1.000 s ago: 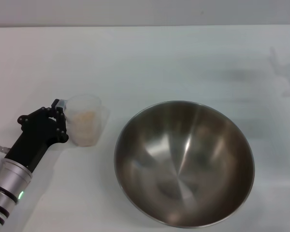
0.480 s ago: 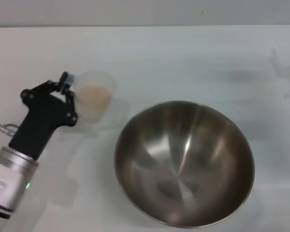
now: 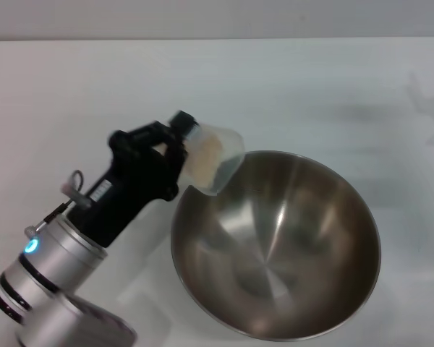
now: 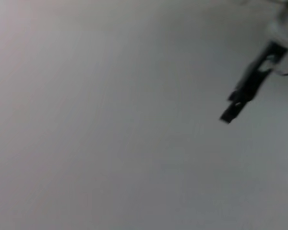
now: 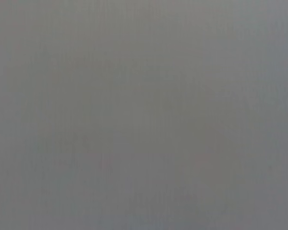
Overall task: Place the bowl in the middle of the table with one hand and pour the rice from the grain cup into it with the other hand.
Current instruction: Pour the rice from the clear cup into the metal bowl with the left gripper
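Left gripper [image 3: 179,137] clamps grain cup [image 3: 213,165]; cup tilted, mouth toward bowl [image 3: 289,238].

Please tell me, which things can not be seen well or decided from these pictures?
- Right end effector: absent from the head view; the right wrist view is uniform grey, showing nothing.
- Left end effector: the grain cup covers its fingertips, so the exact grip is hidden.
- Rice: seen only through the frosted wall; the amount is unclear.
- Left wrist view: blurred; only a dark part shows.
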Controlling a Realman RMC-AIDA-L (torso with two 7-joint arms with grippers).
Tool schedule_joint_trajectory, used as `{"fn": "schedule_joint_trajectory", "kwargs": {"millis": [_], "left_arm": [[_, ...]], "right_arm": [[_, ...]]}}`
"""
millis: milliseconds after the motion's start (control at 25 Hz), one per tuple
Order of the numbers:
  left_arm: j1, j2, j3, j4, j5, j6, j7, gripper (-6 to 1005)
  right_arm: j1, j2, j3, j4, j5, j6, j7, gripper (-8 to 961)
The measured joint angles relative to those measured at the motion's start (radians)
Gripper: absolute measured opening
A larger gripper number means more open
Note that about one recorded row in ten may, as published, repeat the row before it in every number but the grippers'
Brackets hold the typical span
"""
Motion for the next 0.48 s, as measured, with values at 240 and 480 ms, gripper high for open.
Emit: {"fn": "schedule_joint_trajectory", "kwargs": {"millis": [240, 480], "left_arm": [[-0.003, 0.000, 0.000, -0.010, 0.075, 0.000, 0.264, 39], [-0.004, 0.000, 0.000, -0.009, 0.125, -0.004, 0.551, 42]], "right_arm": [[0.000, 0.000, 0.001, 0.005, 0.000, 0.002, 0.000, 777], [0.005, -0.004, 0.022, 0.010, 0.000, 0.035, 0.000, 777]]}}
